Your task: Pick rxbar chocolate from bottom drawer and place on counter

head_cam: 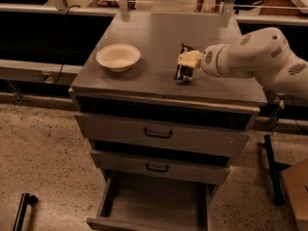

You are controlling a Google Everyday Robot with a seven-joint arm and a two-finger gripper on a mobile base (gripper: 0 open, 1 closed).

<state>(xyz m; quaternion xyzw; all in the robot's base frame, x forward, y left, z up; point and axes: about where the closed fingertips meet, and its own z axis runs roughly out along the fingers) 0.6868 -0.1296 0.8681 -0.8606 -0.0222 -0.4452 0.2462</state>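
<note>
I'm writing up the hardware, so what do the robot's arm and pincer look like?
The arm is bulky, rounded and white, with dotted vent patches. Its pincer, at the snack bar on the counter, is pale yellow. No cables show.

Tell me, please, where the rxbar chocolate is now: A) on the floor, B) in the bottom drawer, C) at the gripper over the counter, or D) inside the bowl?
C: the rxbar chocolate is at the gripper over the counter, apart from the bowl and not in the open bottom drawer.
</note>
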